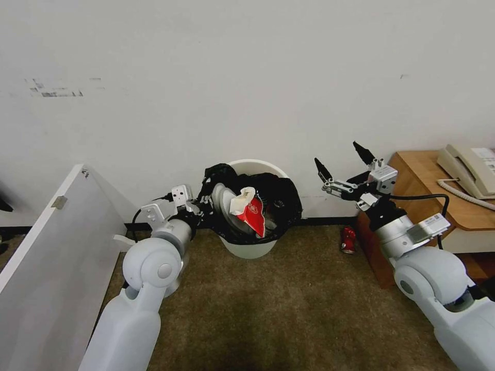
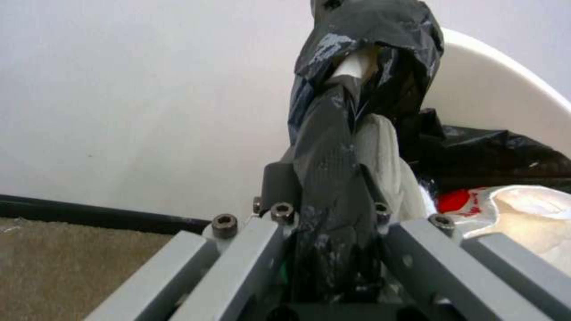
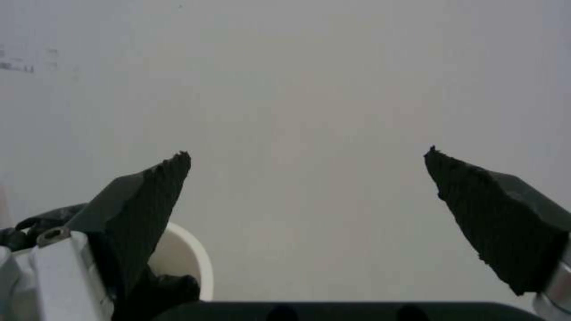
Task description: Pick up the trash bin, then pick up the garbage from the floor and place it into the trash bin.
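The trash bin [image 1: 247, 250], white and lined with a black bag, stands out against the wall, straight ahead of me. My left gripper [image 1: 203, 201] is shut on its near-left rim; in the left wrist view the gripper [image 2: 333, 178] pinches the bag-covered rim [image 2: 494, 76]. Inside lie a red packet [image 1: 256, 217], white paper [image 1: 242, 198] and a pale slipper [image 1: 224, 198]. A red can [image 1: 348, 240] sits on the carpet right of the bin. My right gripper [image 1: 337, 157] hangs open and empty in the air right of the bin, facing the wall [image 3: 308, 154], with the bin's rim [image 3: 190, 249] at its side.
A wooden table [image 1: 423, 175] with a beige telephone [image 1: 472, 170] stands at the right, close to the right arm. A white board [image 1: 46, 247] leans at the left. Brown carpet [image 1: 289, 309] lies open in front of the bin.
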You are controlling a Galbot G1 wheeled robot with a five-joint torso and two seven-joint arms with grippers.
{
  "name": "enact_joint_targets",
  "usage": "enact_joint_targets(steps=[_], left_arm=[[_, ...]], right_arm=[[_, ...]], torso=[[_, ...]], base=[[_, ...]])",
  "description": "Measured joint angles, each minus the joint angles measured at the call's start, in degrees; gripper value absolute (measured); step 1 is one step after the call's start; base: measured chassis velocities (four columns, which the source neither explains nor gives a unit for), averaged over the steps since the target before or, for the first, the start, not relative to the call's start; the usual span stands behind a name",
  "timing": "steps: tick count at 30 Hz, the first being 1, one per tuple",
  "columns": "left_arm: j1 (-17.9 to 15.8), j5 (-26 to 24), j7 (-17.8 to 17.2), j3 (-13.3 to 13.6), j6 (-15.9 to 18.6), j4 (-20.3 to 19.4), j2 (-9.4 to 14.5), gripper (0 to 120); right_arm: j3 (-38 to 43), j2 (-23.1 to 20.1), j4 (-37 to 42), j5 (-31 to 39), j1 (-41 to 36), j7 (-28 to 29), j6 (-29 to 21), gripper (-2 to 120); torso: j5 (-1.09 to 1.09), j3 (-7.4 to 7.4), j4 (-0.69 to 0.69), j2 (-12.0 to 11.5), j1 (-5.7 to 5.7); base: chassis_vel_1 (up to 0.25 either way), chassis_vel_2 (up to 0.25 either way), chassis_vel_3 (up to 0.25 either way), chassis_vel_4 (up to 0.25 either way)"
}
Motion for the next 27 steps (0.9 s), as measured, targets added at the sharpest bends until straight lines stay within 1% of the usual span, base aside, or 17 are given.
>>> enact_joint_targets(steps=[19,21,23,27], left_arm=[[-0.1,-0.2,0.0,0.1,0.1,0.0,0.0,5],[-0.1,-0.2,0.0,0.1,0.1,0.0,0.0,5],[-0.1,-0.2,0.0,0.1,0.1,0.0,0.0,5],[-0.1,-0.2,0.0,0.1,0.1,0.1,0.0,5]], right_arm=[[-0.1,0.1,-0.3,-0.2,0.4,-0.8,0.2,100],[-0.1,0.2,-0.2,0.2,0.4,-1.5,-0.2,100],[-0.1,0.2,-0.2,0.6,0.4,-1.0,-1.3,100],[-0.2,0.3,-0.7,0.4,0.5,-0.6,-1.6,100]], torso=[[0.00,0.00,0.00,0.0,0.00],[0.00,0.00,0.00,0.0,0.00],[0.00,0.00,0.00,0.0,0.00],[0.00,0.00,0.00,0.0,0.00]], base=[[0.000,0.000,0.000,0.000],[0.000,0.000,0.000,0.000],[0.000,0.000,0.000,0.000],[0.000,0.000,0.000,0.000]])
